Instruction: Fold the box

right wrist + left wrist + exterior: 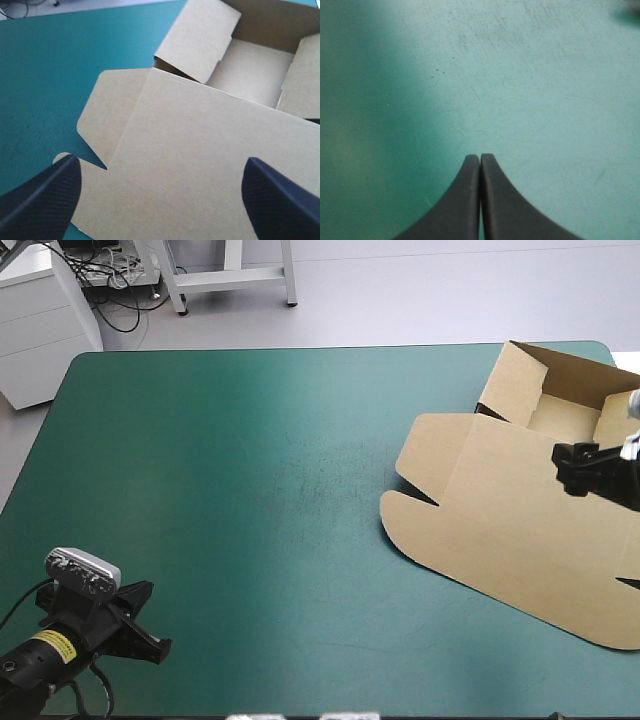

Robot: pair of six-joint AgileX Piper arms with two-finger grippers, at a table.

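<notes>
The brown box (pixel 520 510) lies at the table's right side as an open tray (pixel 560 410) with raised walls at the far right corner and its lid (pixel 200 170) flat toward the front. My right gripper (pixel 585 468) hovers over the lid near the tray, open, its black fingers (pixel 45 200) wide apart above the board with nothing between them. My left gripper (pixel 140 625) sits near the front left corner, far from the box. In the left wrist view its fingers (pixel 480 200) meet in a pointed arch over bare teal-green cover (pixel 520 100).
The teal-green cover (pixel 250 490) stretches bare between the two arms. The lid's side flaps (pixel 420 455) reach toward the table's middle. The box's right part runs past the table's right edge of view.
</notes>
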